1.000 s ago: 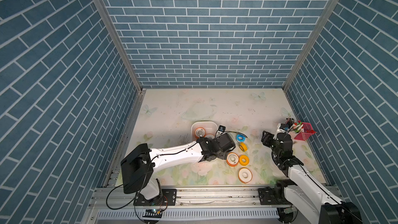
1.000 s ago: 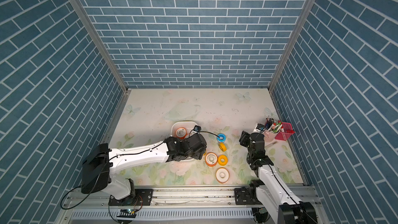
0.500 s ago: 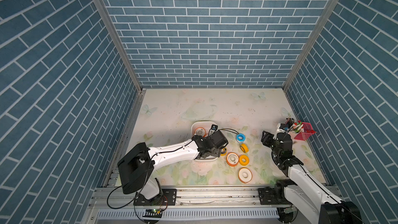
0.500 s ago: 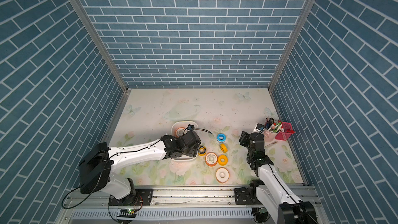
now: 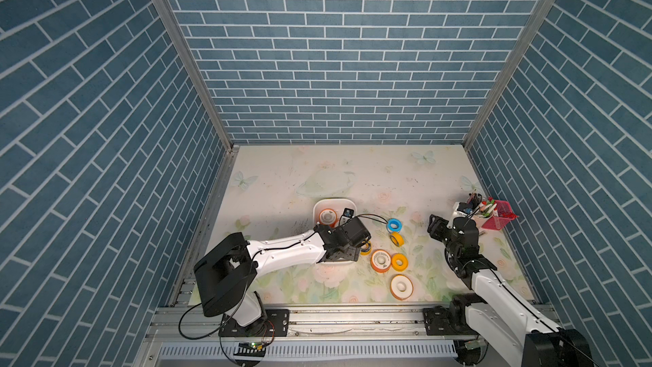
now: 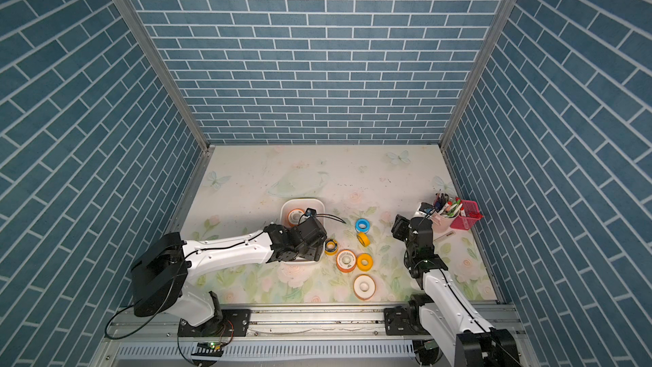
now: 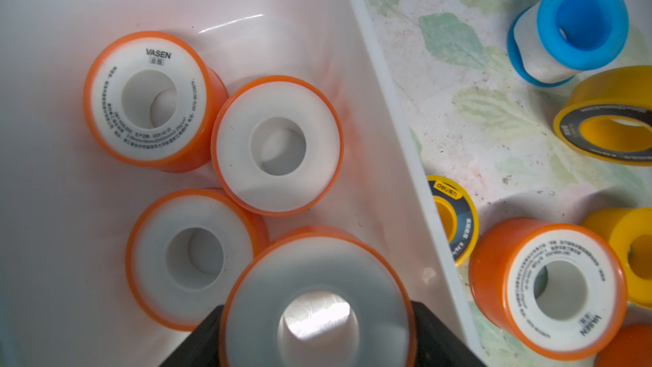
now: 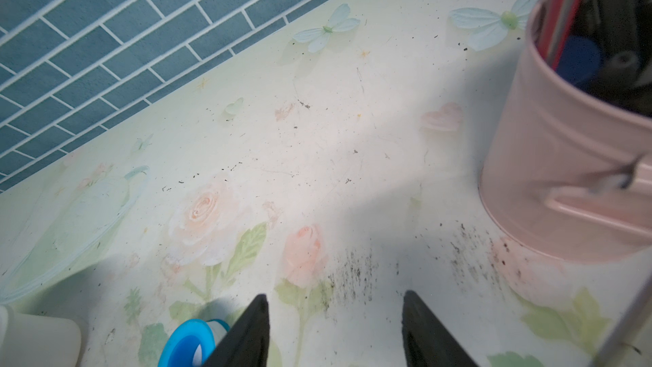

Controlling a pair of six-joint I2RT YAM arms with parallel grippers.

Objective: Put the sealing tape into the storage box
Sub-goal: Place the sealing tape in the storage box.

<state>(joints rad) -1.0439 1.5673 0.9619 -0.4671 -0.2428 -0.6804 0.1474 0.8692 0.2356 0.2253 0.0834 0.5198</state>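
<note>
- The left gripper (image 7: 319,308) hangs over the storage box (image 7: 388,118). Its jaws are spread wide around a clamped orange roll (image 7: 317,266). Both black fingers (image 7: 197,344) lie against the roll's sides, and its white face is turned up toward the wrist.
- Just ahead of the fingertips, three more rolls lie flat on the box floor, packed close together: a printed orange roll (image 7: 106,97), a plain orange roll (image 7: 233,146) and a third orange roll (image 7: 151,259).
- Beyond the box wall, on the side toward the right arm, loose rolls lie on the table (image 7: 469,75).
- A small yellow-black roll (image 7: 458,220) sits right against the wall, with an outside orange roll (image 7: 522,287) just beside it.
- Farther out are a yellow roll (image 7: 607,238), a larger yellow-black roll (image 7: 599,100) and a blue roll (image 7: 550,19).
- In a top view, a white-faced orange roll (image 5: 401,287) lies apart from the others, nearer the rail.
- The right gripper (image 8: 335,330) is well apart from the box. Its fingers stand apart with nothing between them, over bare table.
- The blue roll is just beside one of its fingers, and a pen cup (image 8: 550,171) stands near the other.
</note>
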